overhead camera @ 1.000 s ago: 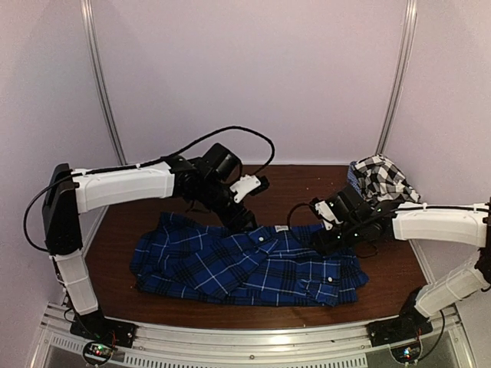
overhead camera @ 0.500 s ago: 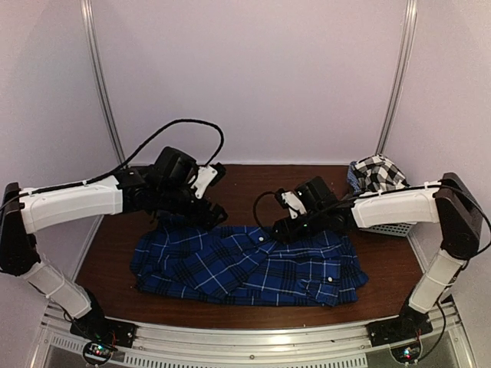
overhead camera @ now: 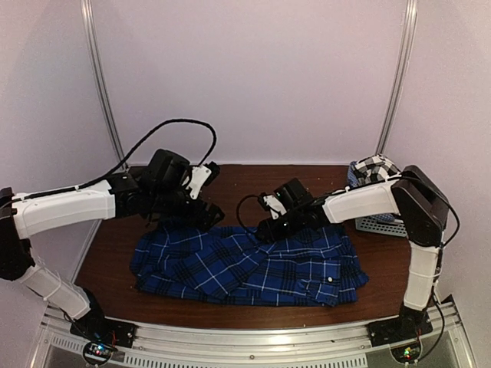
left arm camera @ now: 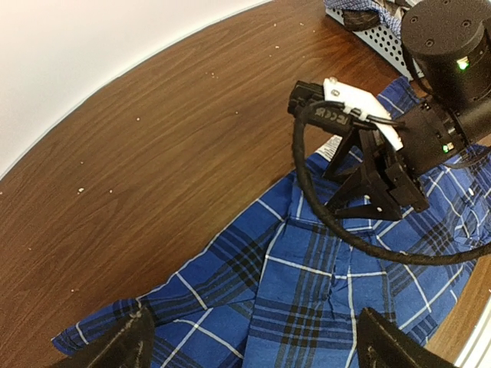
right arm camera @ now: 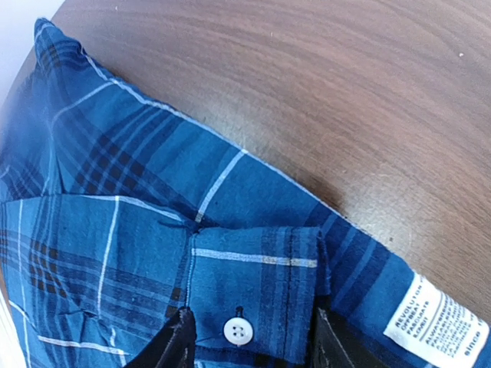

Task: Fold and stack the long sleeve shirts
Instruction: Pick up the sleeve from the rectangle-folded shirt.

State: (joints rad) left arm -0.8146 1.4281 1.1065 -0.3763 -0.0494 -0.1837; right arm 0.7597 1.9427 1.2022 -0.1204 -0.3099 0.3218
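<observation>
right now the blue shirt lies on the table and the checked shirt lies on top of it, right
Not quite. The blue shirt does lie on the table, but the checked shirt is not on top of it: it is heaped in the basket at the far right. The top view shows this.

Dark wood counter [overhead camera: 111, 257] had pale crumbs [left arm camera: 80, 189] scattered over its far left part. Pale mesh basket [overhead camera: 381, 225] sat at the far right corner. White backdrop [overhead camera: 253, 77] stood behind the far edge, left metal pole [overhead camera: 103, 84] and right metal pole [overhead camera: 399, 77] slanting against it. Aluminium rail [overhead camera: 253, 337] ran along the near edge.
</observation>
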